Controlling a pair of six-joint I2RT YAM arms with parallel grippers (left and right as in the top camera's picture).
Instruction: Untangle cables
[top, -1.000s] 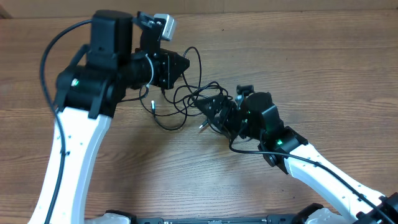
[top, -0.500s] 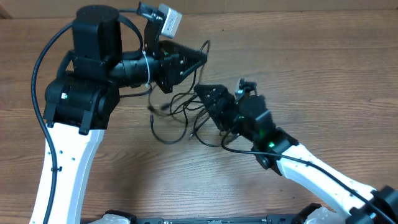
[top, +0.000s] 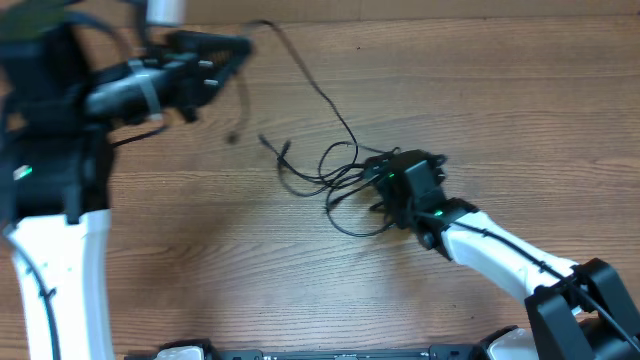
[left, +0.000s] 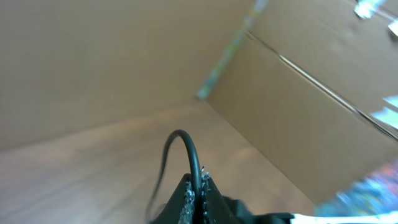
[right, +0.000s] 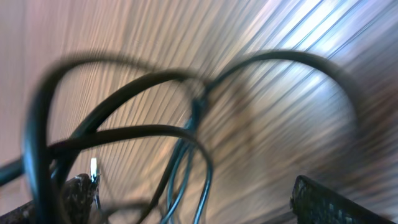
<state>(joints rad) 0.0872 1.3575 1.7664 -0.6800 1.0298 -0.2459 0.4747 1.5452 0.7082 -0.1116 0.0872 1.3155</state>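
Cables, thin, black, tangled: the knot lies on the brown wood-grain counter, just in front of the right gripper. One strand leaves the knot in a long, nearly straight line and ends at the left gripper.

Overhead view: the only one showing both arms and the whole strand between them. It resolves neither pair of jaws.

Left wrist view: left jaws clenched on a single black strand. The strand arches up out of the tips and curves back down beside them. A tan cardboard wall stands beyond.

Right wrist view: heavily blurred. Right jaws are spread wide, with one textured finger at each lower corner. Several cable loops cross the gap between them, and no grasp is visible.

Left arm: forearm stretched sideways, well apart from the knot, motion-blurred.

Right arm: white link extended low across the counter, with the wrist aimed at the knot.
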